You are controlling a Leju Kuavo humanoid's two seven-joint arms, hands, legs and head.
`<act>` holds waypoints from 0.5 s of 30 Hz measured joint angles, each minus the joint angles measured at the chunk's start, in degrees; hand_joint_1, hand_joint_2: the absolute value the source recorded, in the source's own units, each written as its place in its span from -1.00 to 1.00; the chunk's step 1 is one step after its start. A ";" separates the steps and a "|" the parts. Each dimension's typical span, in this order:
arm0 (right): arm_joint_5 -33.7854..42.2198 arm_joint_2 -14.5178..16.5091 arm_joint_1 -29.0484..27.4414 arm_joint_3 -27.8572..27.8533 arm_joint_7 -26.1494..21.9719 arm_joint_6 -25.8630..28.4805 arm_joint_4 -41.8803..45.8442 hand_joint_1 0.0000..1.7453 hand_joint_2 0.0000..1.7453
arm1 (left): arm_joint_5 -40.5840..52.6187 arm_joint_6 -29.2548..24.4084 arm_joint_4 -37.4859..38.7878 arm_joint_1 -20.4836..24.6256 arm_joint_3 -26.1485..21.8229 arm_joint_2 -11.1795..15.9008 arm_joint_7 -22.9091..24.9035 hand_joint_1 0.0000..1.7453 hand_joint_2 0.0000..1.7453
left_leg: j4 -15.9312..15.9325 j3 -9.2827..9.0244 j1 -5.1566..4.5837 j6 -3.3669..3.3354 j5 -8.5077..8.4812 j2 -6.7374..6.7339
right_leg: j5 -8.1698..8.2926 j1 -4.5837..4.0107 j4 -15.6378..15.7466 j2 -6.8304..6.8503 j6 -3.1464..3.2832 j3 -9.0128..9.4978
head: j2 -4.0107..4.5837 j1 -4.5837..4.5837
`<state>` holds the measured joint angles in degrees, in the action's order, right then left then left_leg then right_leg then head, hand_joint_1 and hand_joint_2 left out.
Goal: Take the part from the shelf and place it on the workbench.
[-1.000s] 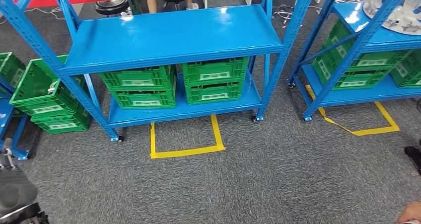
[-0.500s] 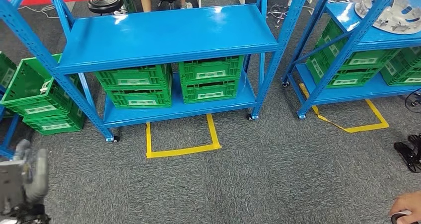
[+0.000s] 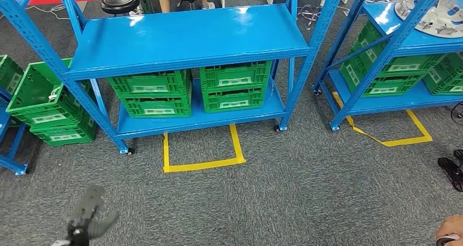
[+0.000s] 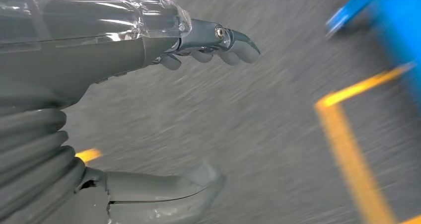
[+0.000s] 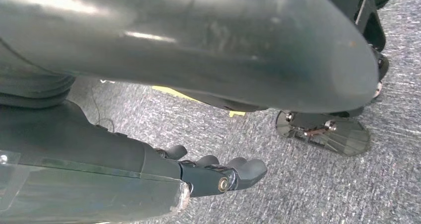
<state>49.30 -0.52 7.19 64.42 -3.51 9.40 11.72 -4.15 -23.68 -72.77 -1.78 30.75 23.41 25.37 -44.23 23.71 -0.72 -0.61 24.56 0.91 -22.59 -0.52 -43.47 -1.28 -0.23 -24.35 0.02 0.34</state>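
Swinging right and down from the left edge, the left hand [image 3: 87, 217] now hangs blurred over the grey carpet [image 3: 284, 197] — fingers [image 4: 233, 47] and thumb spread, holding nothing. Ahead stands the blue shelf [image 3: 191, 36] with green crates [image 3: 188, 90] underneath. Far right, the silver part [image 3: 437, 11] lies on the neighbouring shelf's top. The right hand [image 5: 198, 172] hangs low — fingers loosely apart, empty.
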 joint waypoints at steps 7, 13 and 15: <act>-1.38 0.01 0.80 1.01 1.36 -0.77 0.00 -1.00 -1.00 | -4.83 4.93 16.99 2.09 5.93 -0.52 -0.56 -1.00 1.00 | 0.01 -0.03 0.15 0.01 -0.03 -0.28 | -0.04 -0.16 -0.17 -0.01 0.11 -0.09 | 0.01 -0.08; -1.88 0.02 1.23 1.48 1.87 -1.08 0.00 -1.00 -1.00 | -9.07 6.31 27.88 3.16 8.36 -2.26 -4.53 -1.00 1.00 | 0.06 -0.02 0.16 0.01 -0.03 -0.41 | -0.07 -0.19 -0.17 -0.01 0.40 -0.09 | 0.00 -0.05; -1.91 0.04 1.28 1.68 2.12 -1.08 0.00 -1.00 -1.00 | -10.77 6.37 31.25 3.55 8.71 -3.13 -6.02 -1.00 1.00 | 0.07 0.01 0.14 0.01 -0.03 -0.43 | -0.07 -0.17 -0.17 -0.01 0.41 -0.09 | -0.01 -0.02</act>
<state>47.39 -0.48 8.47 66.10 -1.39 8.32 11.72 -14.93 -17.31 -41.52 1.78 39.46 20.28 19.35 -44.16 23.71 -0.58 -0.60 24.53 0.48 -22.67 -0.69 -43.64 -1.29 0.18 -24.44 0.01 0.33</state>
